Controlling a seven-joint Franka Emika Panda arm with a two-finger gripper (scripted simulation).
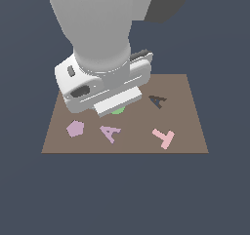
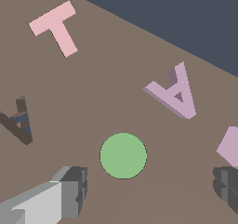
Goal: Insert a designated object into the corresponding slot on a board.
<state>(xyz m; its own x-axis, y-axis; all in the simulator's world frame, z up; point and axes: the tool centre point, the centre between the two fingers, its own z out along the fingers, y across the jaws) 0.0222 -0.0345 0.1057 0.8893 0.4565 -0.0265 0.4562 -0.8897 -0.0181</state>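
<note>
The light-purple A-shaped designated object (image 1: 110,132) (image 2: 175,94) lies flat on the brown board (image 1: 185,131) near its front edge. The dark A-shaped slot (image 1: 157,101) (image 2: 18,122) sits toward the exterior view's right, farther back. My gripper (image 2: 151,187) hovers above the board behind the purple A, over a green disc (image 2: 123,155). Its fingers (image 2: 74,190) stand wide apart with nothing between them. In the exterior view the arm's hand (image 1: 105,83) hides the fingertips.
A light-purple pentagon (image 1: 75,128) (image 2: 230,146) lies at the exterior view's left of the A. A pink T (image 1: 164,137) (image 2: 56,27) lies at the front right. The green disc (image 1: 117,110) peeks out under the hand.
</note>
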